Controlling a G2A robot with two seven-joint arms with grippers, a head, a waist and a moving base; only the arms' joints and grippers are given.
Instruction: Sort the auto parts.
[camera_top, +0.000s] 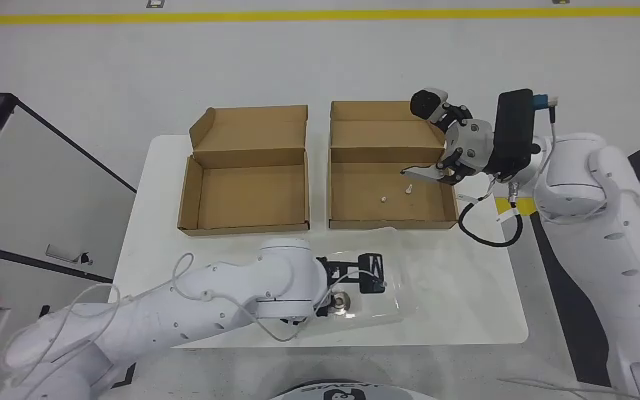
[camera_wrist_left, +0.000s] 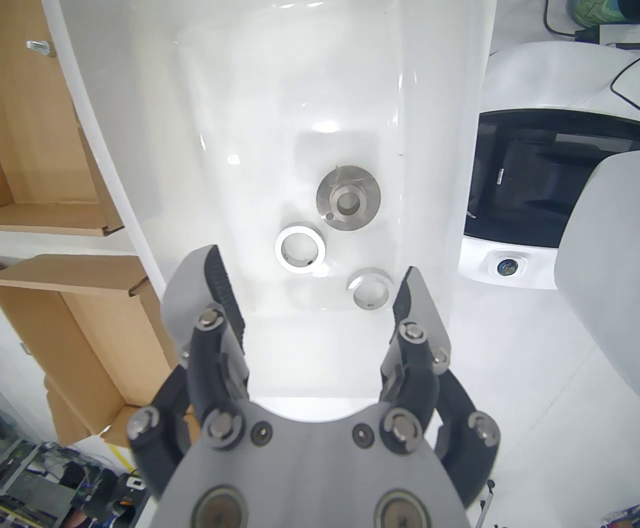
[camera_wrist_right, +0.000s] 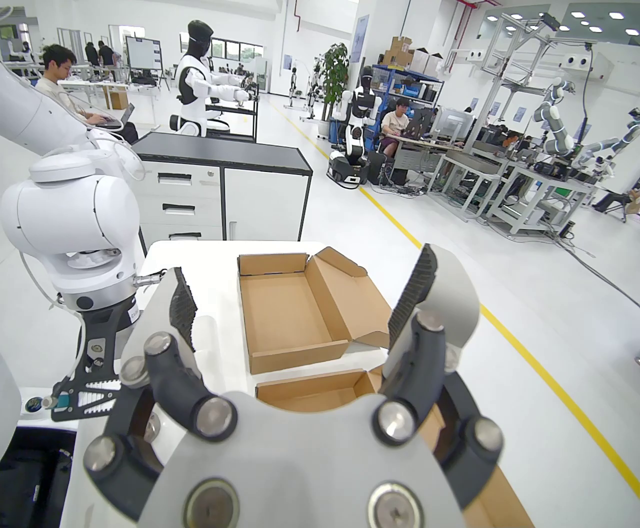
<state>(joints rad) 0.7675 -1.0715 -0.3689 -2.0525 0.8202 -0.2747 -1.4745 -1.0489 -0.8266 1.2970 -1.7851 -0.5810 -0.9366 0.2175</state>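
Above the clear plastic tray (camera_wrist_left: 225, 75), at the near edge of the table (camera_top: 480, 290), the left gripper (camera_wrist_left: 311, 260) hangs with its jaws spread wide and holds nothing; its ribbed fingers (camera_wrist_left: 222, 290) point down at the tray floor. Three metal auto parts lie in that tray: a flanged hub (camera_wrist_left: 348, 198); a plain ring (camera_wrist_left: 300, 247) just beside the hub; a smaller ring (camera_wrist_left: 370, 288), near one fingertip in the left wrist view (contact cannot be judged). The left arm lies across the near side of the table, wrist bent toward the tray (camera_top: 400, 285).

The right gripper (camera_wrist_right: 303, 260) is likewise opened wide and empty; in the top view it (camera_top: 440, 174) sits over the right-hand end of the right cardboard box (camera_top: 385, 215), the arm coming in from the table's right side with the wrist held above the box wall. Two small pale parts (camera_top: 408, 185) lie on that box's floor; the left cardboard box (camera_top: 250, 195) stands just beside it, flap raised.
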